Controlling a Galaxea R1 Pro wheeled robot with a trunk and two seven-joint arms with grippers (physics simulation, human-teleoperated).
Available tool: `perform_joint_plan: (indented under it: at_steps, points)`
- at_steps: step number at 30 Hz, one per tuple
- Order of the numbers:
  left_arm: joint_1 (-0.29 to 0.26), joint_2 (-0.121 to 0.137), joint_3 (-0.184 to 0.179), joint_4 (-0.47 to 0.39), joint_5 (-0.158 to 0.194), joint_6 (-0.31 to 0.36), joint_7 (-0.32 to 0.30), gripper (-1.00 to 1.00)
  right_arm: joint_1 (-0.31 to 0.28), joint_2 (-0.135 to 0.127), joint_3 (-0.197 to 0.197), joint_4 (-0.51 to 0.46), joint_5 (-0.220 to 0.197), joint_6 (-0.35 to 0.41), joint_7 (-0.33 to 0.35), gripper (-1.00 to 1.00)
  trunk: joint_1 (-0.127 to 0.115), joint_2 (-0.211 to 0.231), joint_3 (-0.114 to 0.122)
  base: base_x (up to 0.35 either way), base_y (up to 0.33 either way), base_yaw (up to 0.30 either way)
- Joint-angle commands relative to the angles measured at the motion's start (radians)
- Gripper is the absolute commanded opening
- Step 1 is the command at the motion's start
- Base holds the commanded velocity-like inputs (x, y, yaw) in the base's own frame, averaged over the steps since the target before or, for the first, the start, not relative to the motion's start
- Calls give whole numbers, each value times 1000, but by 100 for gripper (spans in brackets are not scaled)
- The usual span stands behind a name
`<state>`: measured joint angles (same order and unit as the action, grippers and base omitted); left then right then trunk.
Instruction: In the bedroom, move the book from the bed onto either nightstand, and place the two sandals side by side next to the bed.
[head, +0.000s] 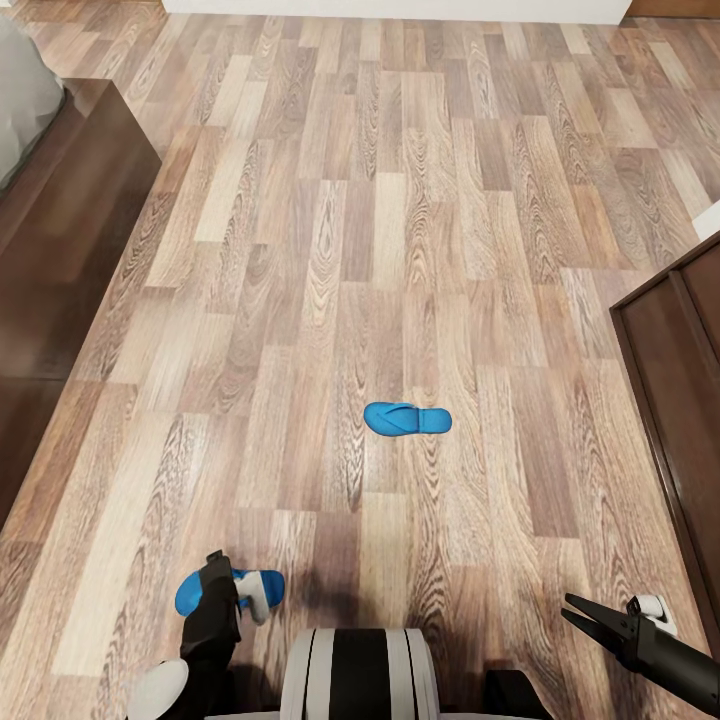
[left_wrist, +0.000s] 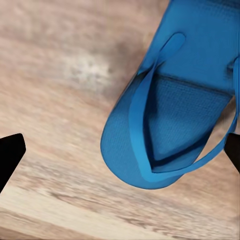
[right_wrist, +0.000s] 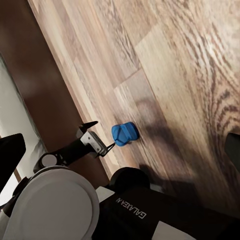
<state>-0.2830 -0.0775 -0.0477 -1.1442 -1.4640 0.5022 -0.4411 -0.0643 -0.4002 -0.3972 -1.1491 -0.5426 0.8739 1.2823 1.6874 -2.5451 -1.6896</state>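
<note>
From the head camera I saw one blue sandal (head: 407, 418) lying flat on the plank floor (head: 400, 200), out in the open between the bed's dark wooden frame (head: 60, 200) and a dark brown cabinet (head: 680, 380). The second sandal (head: 225, 592) lay close in front of my base, with the left pincer (head: 232, 590) low over it. In the left wrist view that sandal (left_wrist: 170, 115) lay strap-up between the two dark fingertips (left_wrist: 10, 155), which stood wide apart and were not clamped on it. The right pincer (head: 590, 615) hung above bare floor near the cabinet, its jaws parted and holding nothing.
</note>
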Motion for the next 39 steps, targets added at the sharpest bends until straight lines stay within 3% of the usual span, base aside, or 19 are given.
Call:
perform_joint_plan:
  at_steps: [1,10,14,27,34,39]
  points:
    - [0,0,-1,0,-9,2,-8,100,0,0,0,0,-4,7,1,100,0,0,-1,0,0,0]
    - [0,-4,-1,7,-9,1,-8,100,0,0,0,0,-4,7,1,100,0,0,-1,0,0,0]
    - [0,-4,-1,8,-9,1,-8,100,-1,0,0,0,-4,7,1,100,2,-1,-16,0,0,0]
    - [0,-4,-1,8,-9,1,-8,100,0,0,0,0,-4,7,1,100,2,-1,-16,0,0,0]
    - [0,-4,-1,8,-9,1,-8,100,0,0,0,0,-4,7,1,100,5,-3,-43,0,0,0]
    - [0,-4,-1,8,-9,1,-8,100,0,0,0,0,-4,7,0,100,5,-3,-43,0,0,0]
